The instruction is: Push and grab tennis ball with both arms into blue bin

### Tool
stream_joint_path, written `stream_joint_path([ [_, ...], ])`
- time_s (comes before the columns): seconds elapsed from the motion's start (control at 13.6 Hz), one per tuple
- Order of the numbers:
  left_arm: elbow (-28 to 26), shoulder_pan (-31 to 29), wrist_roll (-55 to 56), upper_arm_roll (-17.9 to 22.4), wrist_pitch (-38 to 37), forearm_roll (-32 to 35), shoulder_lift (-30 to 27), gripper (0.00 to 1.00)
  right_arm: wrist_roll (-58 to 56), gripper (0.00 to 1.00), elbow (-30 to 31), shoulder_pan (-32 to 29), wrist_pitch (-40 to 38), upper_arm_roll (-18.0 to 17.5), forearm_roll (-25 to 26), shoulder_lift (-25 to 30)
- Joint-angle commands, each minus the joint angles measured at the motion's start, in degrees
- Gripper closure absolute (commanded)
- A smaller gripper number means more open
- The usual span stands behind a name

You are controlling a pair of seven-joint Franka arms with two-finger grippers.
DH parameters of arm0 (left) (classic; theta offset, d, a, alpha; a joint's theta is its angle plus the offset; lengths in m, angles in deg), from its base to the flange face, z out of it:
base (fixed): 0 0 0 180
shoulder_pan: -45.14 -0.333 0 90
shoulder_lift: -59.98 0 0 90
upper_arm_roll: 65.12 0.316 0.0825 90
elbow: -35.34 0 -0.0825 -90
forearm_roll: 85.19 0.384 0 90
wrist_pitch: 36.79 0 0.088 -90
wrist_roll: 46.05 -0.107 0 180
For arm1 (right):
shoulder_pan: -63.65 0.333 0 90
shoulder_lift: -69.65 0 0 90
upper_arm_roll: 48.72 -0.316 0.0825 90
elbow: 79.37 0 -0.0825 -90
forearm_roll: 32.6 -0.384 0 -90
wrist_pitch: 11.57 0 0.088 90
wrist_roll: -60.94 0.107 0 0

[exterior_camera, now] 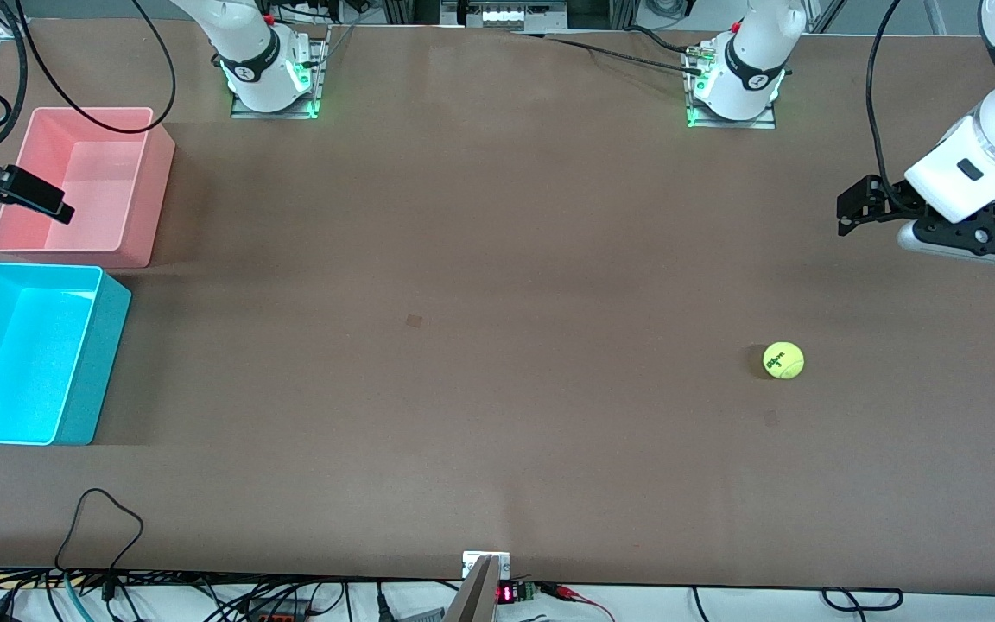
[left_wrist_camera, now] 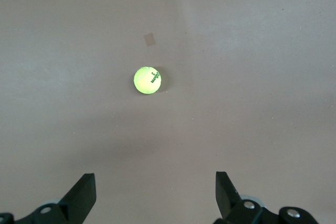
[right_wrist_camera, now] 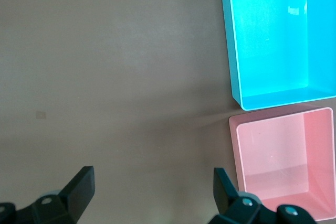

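Ball [exterior_camera: 783, 360] sits on bare table [exterior_camera: 480, 389], lower right of the front view, toward the left arm's end. Nothing touching it. Dark lettering faces up and sideways. In the left wrist view the ball [left_wrist_camera: 147, 81] is mid-frame, well apart from the fingertips [left_wrist_camera: 84, 195], with a small pale square mark on the table just past it.

Left gripper [exterior_camera: 852, 207] hangs at the right edge of the front view, up in the air over the table, above and right of the ball in frame. Jaws wide, holding nothing: both fingers show spread at the bottom of its wrist view.

Right gripper [exterior_camera: 44, 203] is at the left edge of the front view, over the pink bin [exterior_camera: 148, 186]. Jaws wide, also holding nothing; its wrist view shows the fingertips [right_wrist_camera: 81, 187] spread with table between them.

Blue bin [exterior_camera: 104, 345] is lower left of the front view, just beside the pink bin and nearer the camera, small gap between them. The right wrist view shows the inside of both the blue bin [right_wrist_camera: 233, 51] and the pink bin [right_wrist_camera: 236, 150], nothing in either.

Ball and blue bin are well apart, at the two ends of the table.
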Motion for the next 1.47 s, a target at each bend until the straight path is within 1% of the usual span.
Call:
stream_joint_path([
  [0.0,2.41,0.22,-0.43,-0.38,-1.71,-0.27,2.13,0.53,0.61,0.00,-0.25,-0.09,-0.09,-0.02,-0.84,-0.03],
  [0.07,2.50,0.23,-0.43,-0.38,-2.49,-0.35,2.40,0.69,0.52,0.00,-0.25,-0.09,-0.09,-0.02,-0.84,-0.12],
  [0.15,2.50,-0.12,-0.43,-0.30,-2.50,-0.70,2.75,0.77,0.52,0.00,-0.25,-0.09,-0.09,-0.02,-0.84,-0.38],
  [0.22,2.59,-0.39,-0.78,0.05,-2.50,-0.88,3.36,0.89,0.52,0.00,-0.16,-0.18,-0.09,-0.02,-0.84,-0.64],
  [0.29,3.81,-0.48,-1.48,0.06,-2.59,-0.27,3.63,0.99,0.52,0.00,-0.16,-0.09,-0.18,-0.02,-0.84,-0.99],
  [0.44,3.99,-0.39,-4.36,-0.21,-3.29,-0.18,4.07,0.99,0.43,0.00,-0.16,-0.01,-0.61,-0.02,-0.76,-0.99],
  [0.52,4.17,-0.39,-8.56,-0.30,-4.51,-0.09,4.07,0.99,0.34,0.00,-0.16,0.08,-0.70,-0.10,-0.76,-0.99],
  [0.59,4.26,-0.48,-15.56,-0.12,-6.44,0.34,4.16,1.00,0.34,0.00,-0.16,0.17,-0.70,-0.19,-0.76,-0.99],
  [0.74,4.08,-0.39,-28.67,-0.38,-9.34,6.91,4.86,1.00,0.17,0.00,0.10,0.08,-0.79,-0.19,-0.76,-1.26],
  [0.88,3.47,-0.74,-37.48,-0.04,-9.62,8.08,6.34,1.00,-0.53,0.00,0.10,-0.09,-0.88,-0.10,-0.76,-2.57],
  [0.96,3.47,-0.74,-41.70,-0.12,-9.27,10.61,7.49,1.00,-0.62,0.00,0.10,-0.09,-0.88,-0.19,-0.76,-2.93],
  [1.03,3.29,-0.39,-47.65,-0.29,-8.05,15.33,8.89,1.00,-0.71,0.00,0.10,-0.09,-0.88,-0.11,-0.76,-3.02],
  [1.1,3.20,0.04,-53.54,-0.38,-6.04,17.99,10.30,1.00,-0.54,0.00,0.19,0.17,-0.97,-0.19,-0.76,-3.10],
  [1.25,1.98,-0.82,-62.00,-0.30,-1.12,18.45,13.11,1.00,-0.80,0.00,0.10,1.48,-0.71,-0.19,-0.23,-4.33],
  [1.4,-3.18,-2.49,-69.39,-0.21,8.87,18.63,13.82,1.00,-3.69,0.00,-0.07,1.23,-0.62,-0.10,-0.23,-5.30],
])
